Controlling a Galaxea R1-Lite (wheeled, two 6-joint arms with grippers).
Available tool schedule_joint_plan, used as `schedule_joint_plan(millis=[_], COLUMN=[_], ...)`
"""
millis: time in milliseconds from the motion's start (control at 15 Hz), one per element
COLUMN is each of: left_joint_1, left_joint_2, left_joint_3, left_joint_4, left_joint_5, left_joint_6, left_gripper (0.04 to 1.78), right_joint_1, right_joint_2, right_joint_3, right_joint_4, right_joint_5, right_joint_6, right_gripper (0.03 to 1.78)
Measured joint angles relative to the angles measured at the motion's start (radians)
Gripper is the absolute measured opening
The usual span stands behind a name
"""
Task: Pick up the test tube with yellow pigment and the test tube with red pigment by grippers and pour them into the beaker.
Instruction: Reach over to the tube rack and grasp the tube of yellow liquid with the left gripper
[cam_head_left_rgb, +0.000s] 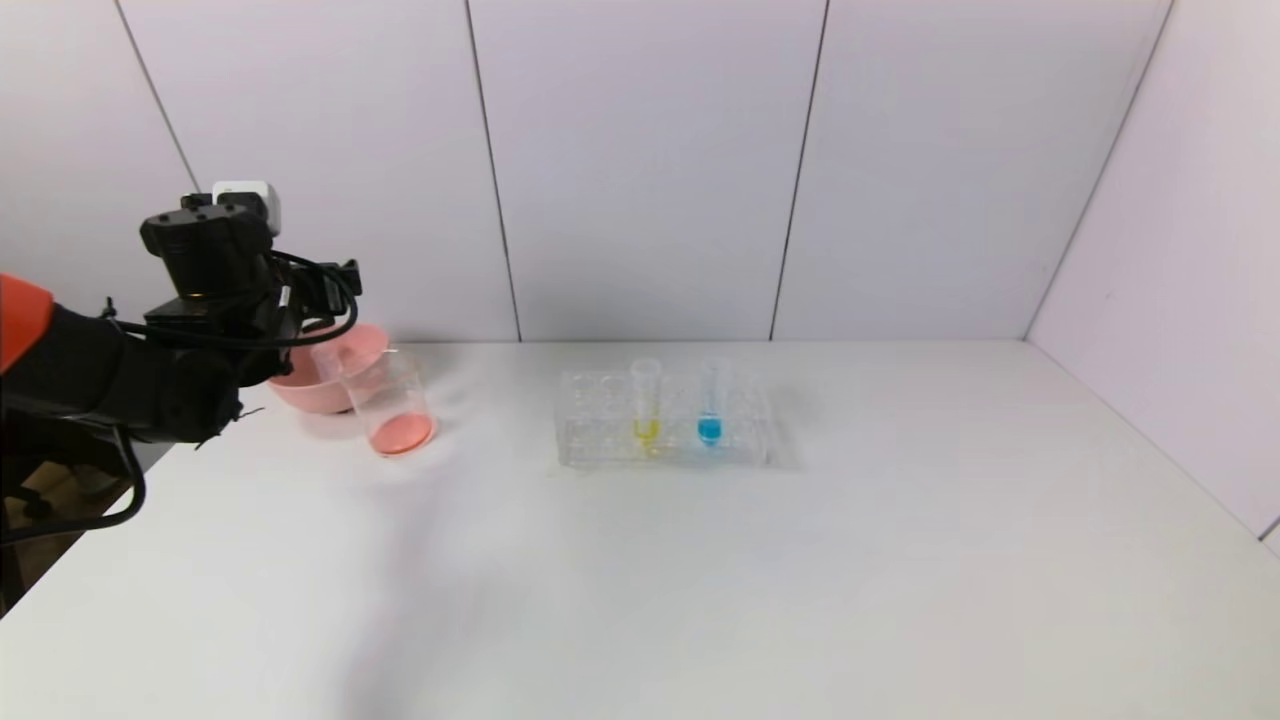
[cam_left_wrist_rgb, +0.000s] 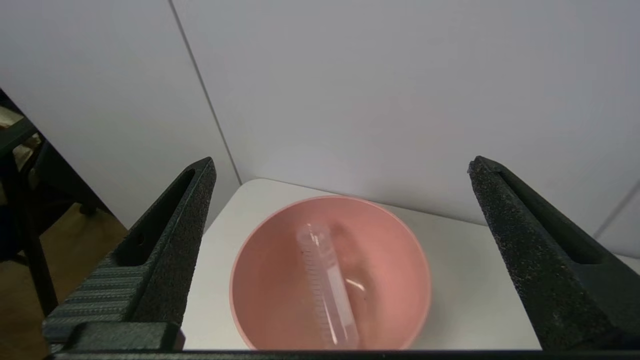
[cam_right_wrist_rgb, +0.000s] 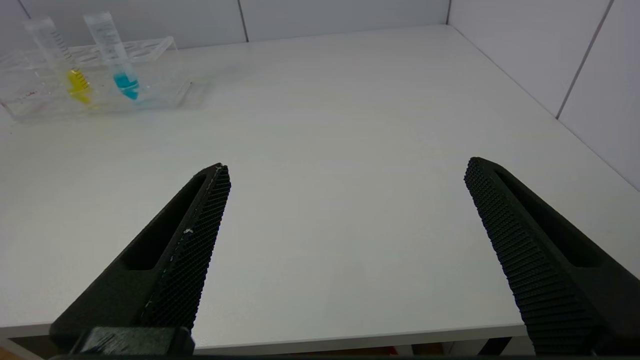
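Observation:
The beaker (cam_head_left_rgb: 395, 405) stands at the table's back left with orange-red liquid in its bottom. The test tube with yellow pigment (cam_head_left_rgb: 646, 400) stands upright in the clear rack (cam_head_left_rgb: 600, 440); it also shows in the right wrist view (cam_right_wrist_rgb: 65, 65). A clear tube with no visible liquid (cam_left_wrist_rgb: 325, 285) lies slanted inside the pink bowl (cam_left_wrist_rgb: 400, 250). My left gripper (cam_left_wrist_rgb: 342, 165) is open and empty, hovering above the bowl; in the head view it (cam_head_left_rgb: 335, 290) is just left of the beaker. My right gripper (cam_right_wrist_rgb: 346, 165) is open and empty near the table's front edge.
A tube with blue liquid (cam_head_left_rgb: 710, 405) stands in the rack beside the yellow one. The pink bowl (cam_head_left_rgb: 365, 345) sits behind the beaker, near the back wall and the table's left edge. Grey walls close off the back and right.

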Motion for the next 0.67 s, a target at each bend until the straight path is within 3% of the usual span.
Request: schedule_joint_plan(millis=[333,467,667], left_joint_1=[-0.084,-0.188,-0.42], left_joint_2=[-0.361,-0.483,-0.587], left_joint_3=[0.28,0.38,0.474], left_joint_4=[0.271,0.381,0.423], left_joint_5=[-0.282,-0.385,-0.386], left_joint_6=[-0.009,-0.007,-0.018], left_gripper=[1.76,1.76,1.76], right_joint_1=[0.0,0.0,0.0], right_joint_2=[0.0,0.0,0.0], right_joint_3=[0.0,0.0,0.0], right_joint_4=[0.0,0.0,0.0], right_joint_5=[0.0,0.0,0.0], right_joint_6=[0.0,0.0,0.0], right_gripper=[1.71,1.71,1.71])
